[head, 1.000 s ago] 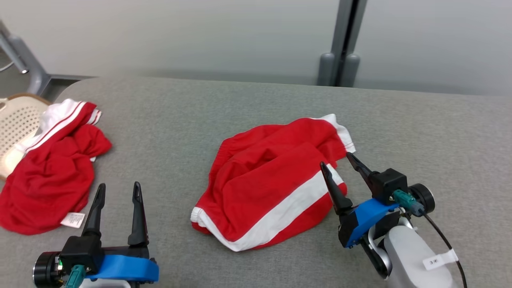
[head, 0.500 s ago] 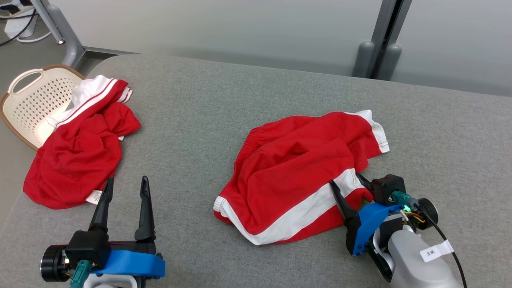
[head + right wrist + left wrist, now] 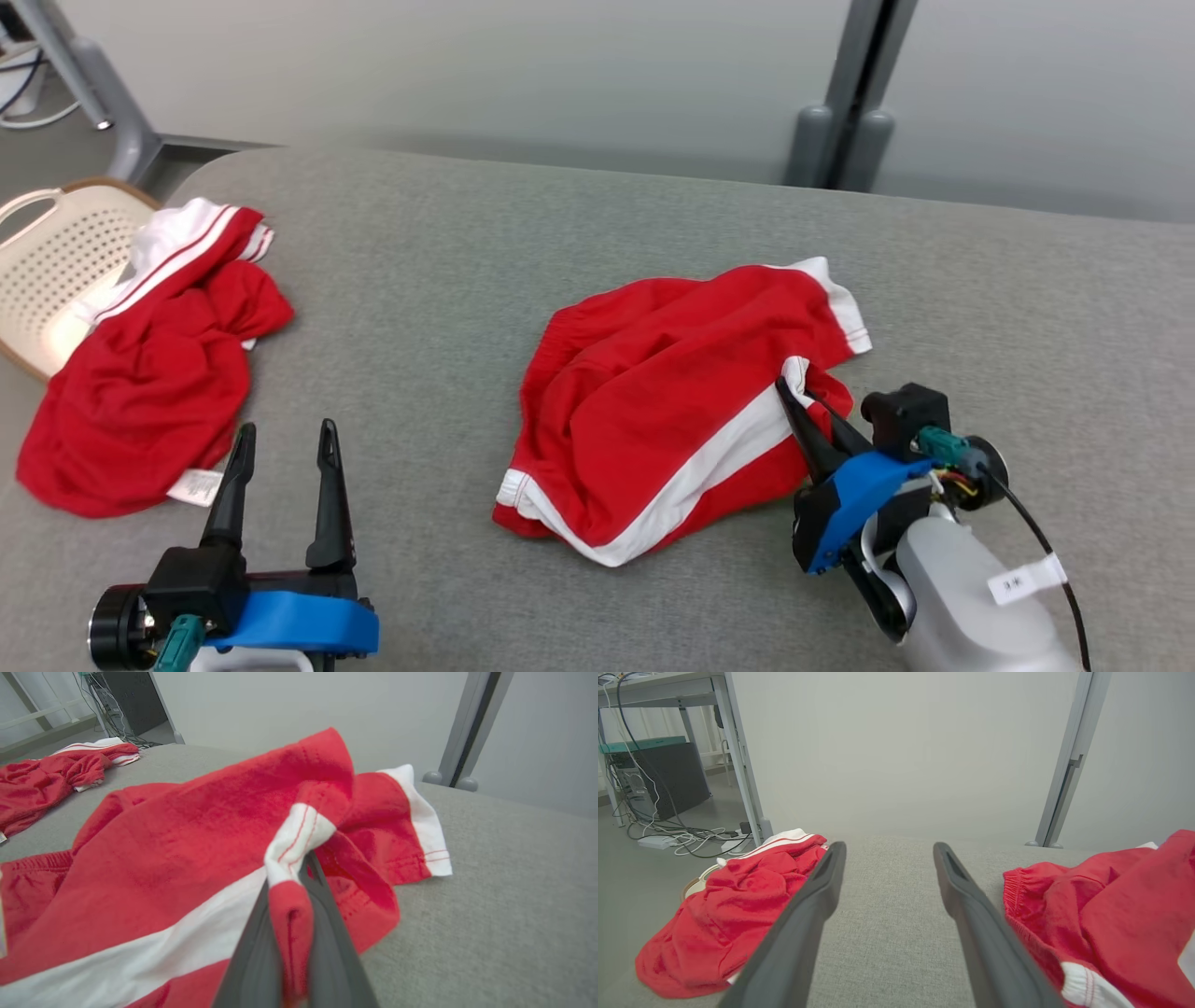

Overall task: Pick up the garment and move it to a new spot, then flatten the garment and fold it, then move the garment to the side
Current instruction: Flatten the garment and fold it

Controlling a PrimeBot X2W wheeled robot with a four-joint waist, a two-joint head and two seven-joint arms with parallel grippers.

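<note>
The garment (image 3: 672,401) is a pair of red shorts with white stripes, lying crumpled in the middle of the grey table (image 3: 467,271). My right gripper (image 3: 794,392) is shut on its right hem, and the cloth bunches up between the fingers. In the right wrist view the red and white hem (image 3: 294,858) is pinched between the two dark fingers (image 3: 322,933) of the right gripper (image 3: 303,868). My left gripper (image 3: 285,443) stands open at the lower left with nothing in it. The left wrist view shows the left gripper (image 3: 887,854) over bare table, with the garment (image 3: 1101,914) to its right.
A second red and white garment (image 3: 149,373) lies heaped at the table's left edge, partly over a cream perforated basket (image 3: 47,271). A grey post (image 3: 840,112) stands behind the table. Desk legs and cables (image 3: 682,830) sit on the floor to the left.
My right gripper has gone from open to shut, pinching the garment's right hem. The head camera has shifted. The left gripper stays open.
</note>
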